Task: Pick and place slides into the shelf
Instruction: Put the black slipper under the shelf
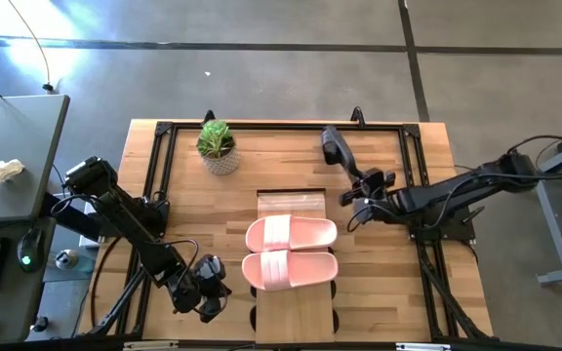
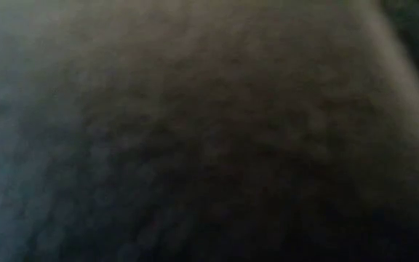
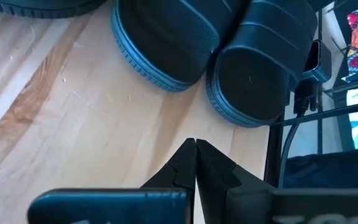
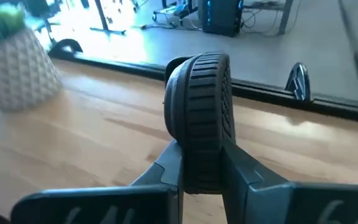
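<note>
The pale pink pair of slides [image 1: 291,234] [image 1: 291,270] lies side by side, soles down, on the shelf's light-wood plank [image 1: 295,314] in the middle of the table. My right gripper [image 1: 356,192] [image 4: 204,155] is right of the shelf's far end, shut on a black slide [image 1: 337,146]. My left gripper [image 1: 210,300] [image 3: 196,144] is shut and empty over the table's near left part. Two more black slides [image 3: 166,43] [image 3: 253,68] with ribbed soles lie just ahead of it on the wood. The low view is covered by a dark blur. My right gripper pinches the black slide between its two fingers [image 4: 166,168], one on each flat side at the slide's near end [image 4: 201,146]. The slide stands on edge, its ribbed sole [image 4: 210,93] turned sideways, and reaches from the fingers toward the table's far edge.
A potted plant in a white pot [image 1: 220,146] [image 4: 17,59] stands on the far left part of the butcher-block table [image 1: 398,283]. Black frame rails run along the table's sides [image 1: 159,166] [image 1: 418,156]. Bare wood lies on both sides of the shelf.
</note>
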Controlling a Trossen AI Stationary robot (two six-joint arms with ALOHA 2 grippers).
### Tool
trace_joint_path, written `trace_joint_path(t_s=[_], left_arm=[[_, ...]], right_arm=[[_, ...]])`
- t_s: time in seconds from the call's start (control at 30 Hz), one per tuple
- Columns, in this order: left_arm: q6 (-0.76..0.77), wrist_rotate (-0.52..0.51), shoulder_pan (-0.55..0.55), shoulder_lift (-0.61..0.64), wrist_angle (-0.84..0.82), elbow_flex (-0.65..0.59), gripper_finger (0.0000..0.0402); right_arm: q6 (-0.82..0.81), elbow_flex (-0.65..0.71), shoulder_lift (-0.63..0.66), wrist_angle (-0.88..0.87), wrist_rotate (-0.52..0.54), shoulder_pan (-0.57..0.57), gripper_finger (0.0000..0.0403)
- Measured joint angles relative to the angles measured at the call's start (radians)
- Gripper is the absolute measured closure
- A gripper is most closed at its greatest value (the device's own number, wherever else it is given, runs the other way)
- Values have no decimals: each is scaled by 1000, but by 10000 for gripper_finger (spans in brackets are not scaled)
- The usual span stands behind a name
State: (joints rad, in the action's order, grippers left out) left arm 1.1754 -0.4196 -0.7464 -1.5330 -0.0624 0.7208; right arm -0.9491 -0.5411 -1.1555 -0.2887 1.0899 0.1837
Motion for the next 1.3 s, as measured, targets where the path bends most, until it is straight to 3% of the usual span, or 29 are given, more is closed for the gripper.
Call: trace_joint_path(t_s=[0.27, 0.57, 0.8, 1.1, 1.3], left_arm=[[-25, -12, 0, 0, -1, 0, 402], [-53, -29, 0, 0, -17, 0, 402], [-25, -42, 0, 15, -26, 0, 402], [-21, -83, 0, 218, -125, 0, 402], [-120, -215, 0, 425, -115, 0, 402]], right_arm=[[-150, 0, 141, -26, -8, 0, 364], [-151, 0, 279, -21, 59, 1, 364], [-66, 0, 382, 89, 31, 0, 364], [251, 0, 482, 418, -40, 1, 364], [327, 0, 533, 554, -194, 1, 364]])
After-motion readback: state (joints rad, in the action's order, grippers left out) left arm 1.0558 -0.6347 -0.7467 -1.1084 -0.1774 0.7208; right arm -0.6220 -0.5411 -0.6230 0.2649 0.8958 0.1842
